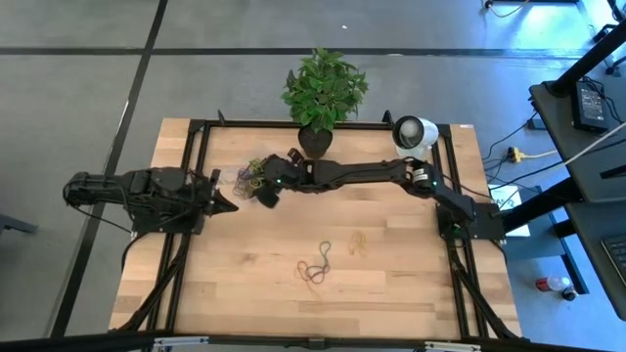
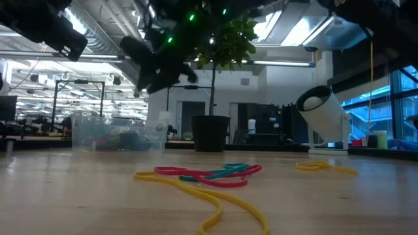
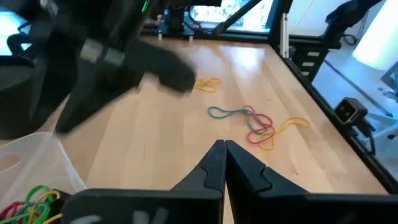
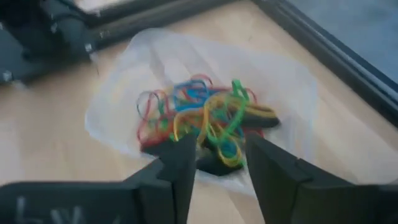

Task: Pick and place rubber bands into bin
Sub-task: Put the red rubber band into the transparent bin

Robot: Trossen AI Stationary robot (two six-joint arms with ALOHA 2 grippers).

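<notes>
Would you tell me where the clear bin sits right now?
In the high view the bin sits at the table's far left, between the left gripper and the plant pot, under the right gripper.

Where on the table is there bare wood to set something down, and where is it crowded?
Bare wood lies along the near edge of the table, below the loose rubber bands, and in the near right corner. It is crowded at the far left, where the right gripper hangs over the bin, beside the left gripper and the plant pot.

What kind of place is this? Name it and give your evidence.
Likely a robotics lab in an open office or workshop: a wooden table with a black frame on a grey concrete floor, exposed ceiling ducts, and a desk of equipment beside it.
</notes>
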